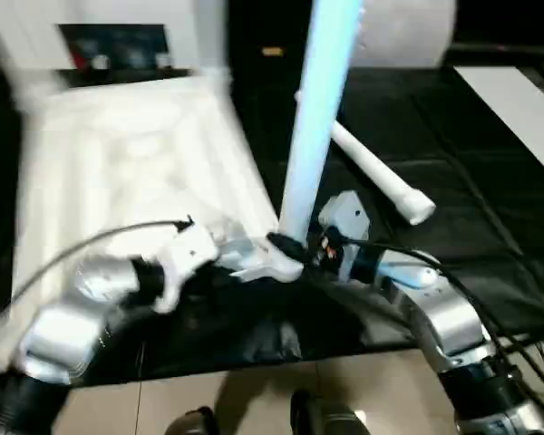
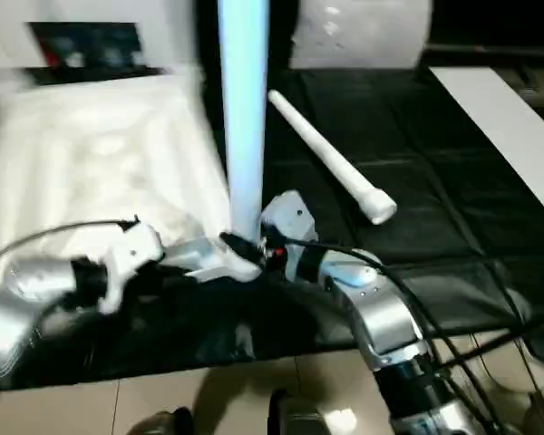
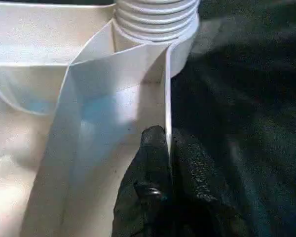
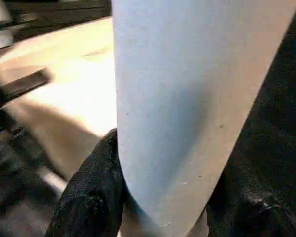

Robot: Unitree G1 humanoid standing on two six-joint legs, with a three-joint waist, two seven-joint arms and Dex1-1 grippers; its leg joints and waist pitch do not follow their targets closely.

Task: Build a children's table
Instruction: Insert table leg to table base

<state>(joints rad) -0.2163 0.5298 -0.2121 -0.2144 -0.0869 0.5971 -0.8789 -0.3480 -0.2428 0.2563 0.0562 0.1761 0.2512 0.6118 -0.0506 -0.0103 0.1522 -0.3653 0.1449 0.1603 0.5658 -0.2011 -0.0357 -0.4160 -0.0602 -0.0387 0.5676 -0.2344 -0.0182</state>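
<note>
Both silver forearms come in from the near edge of the black-covered worktable [image 1: 453, 118] in the left eye view. Right gripper [image 1: 295, 246] clamps the base of an upright table leg [image 1: 313, 118] at the tabletop's near right corner. Left gripper [image 1: 254, 263] sits at that same corner of the inverted white tabletop [image 1: 118, 172]. Second leg [image 1: 381, 177] lies loose on the cloth, to the right.

Left wrist view — black fingers [image 3: 148, 187] pinch the tabletop's thin side wall [image 3: 166, 98], just beside the ribbed corner socket [image 3: 155, 19].

Right wrist view — fingers [image 4: 93, 192] on both sides of the leg [image 4: 187, 98], gripping it.
</note>
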